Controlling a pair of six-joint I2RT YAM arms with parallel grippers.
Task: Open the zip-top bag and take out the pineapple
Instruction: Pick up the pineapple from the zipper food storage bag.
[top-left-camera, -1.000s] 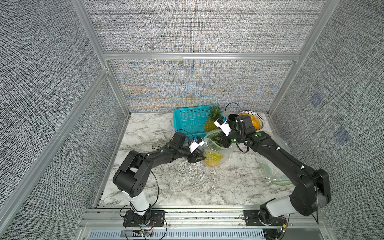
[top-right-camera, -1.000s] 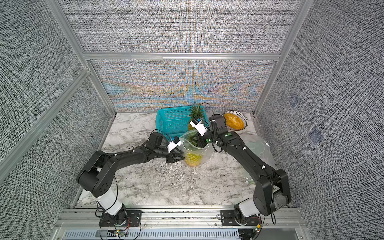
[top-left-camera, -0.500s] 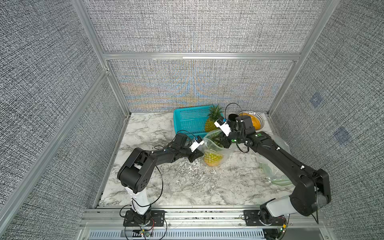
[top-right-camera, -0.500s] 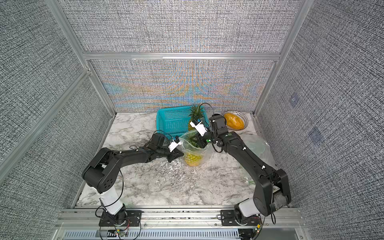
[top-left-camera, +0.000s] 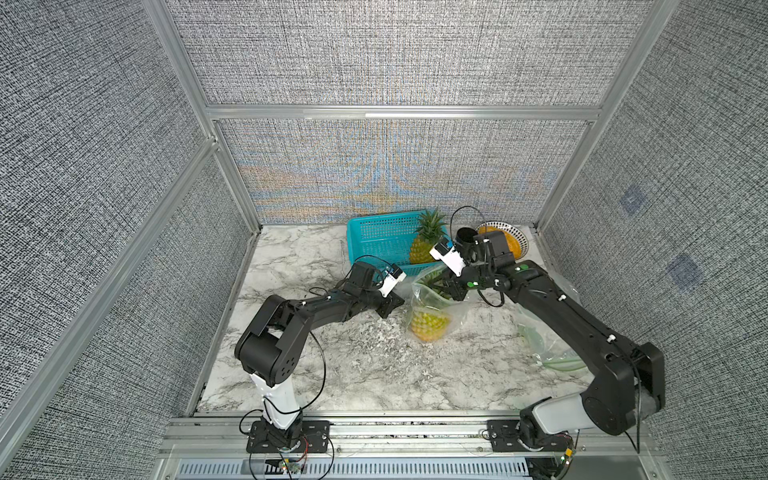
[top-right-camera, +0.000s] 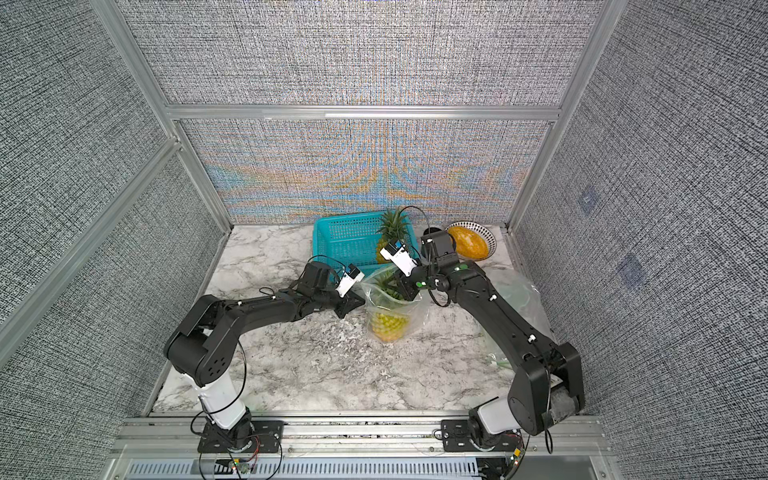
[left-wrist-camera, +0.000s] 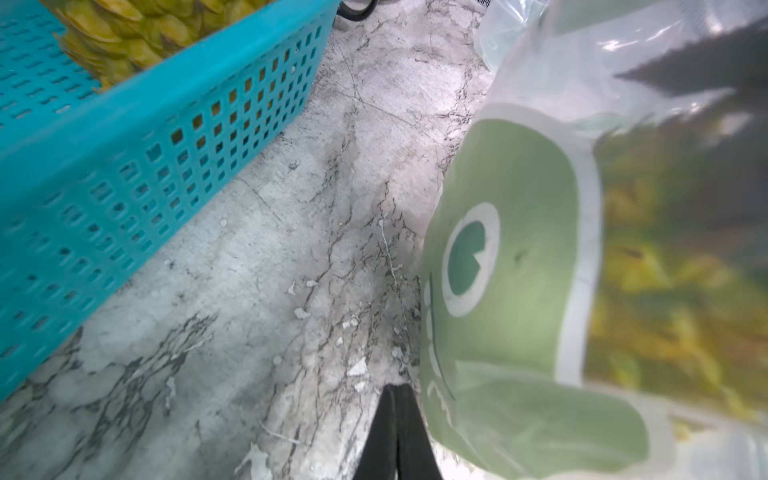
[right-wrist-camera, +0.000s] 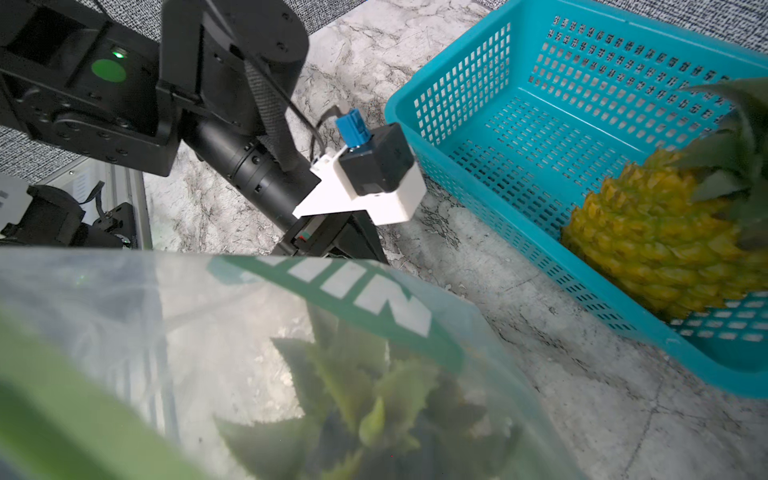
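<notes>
Clear, crinkly plastic is standing upright in both top views: the bag (top-left-camera: 432, 297) is sitting on the marble table (top-left-camera: 332, 353) with the pineapple (top-left-camera: 430, 326) inside, knobbly yellow body down, spiky crown up. The right gripper (top-left-camera: 449, 286) is pinching the bag's rim on its own arm's side. The left gripper (top-left-camera: 394, 302) is lying just beside the bag, clenched on nothing. I judge it is needing to reopen, rise to the opposite rim and pinch film alone, so both can be pulling the mouth apart.

Left wrist view: its fingers (left-wrist-camera: 409, 440) are pressing together, no film between them, beside the bag's green printed face and a rigid teal lattice basket (left-wrist-camera: 124, 145).

Right wrist view: slack, hazy film is veiling the green leaves; its jaws are hiding.
</notes>
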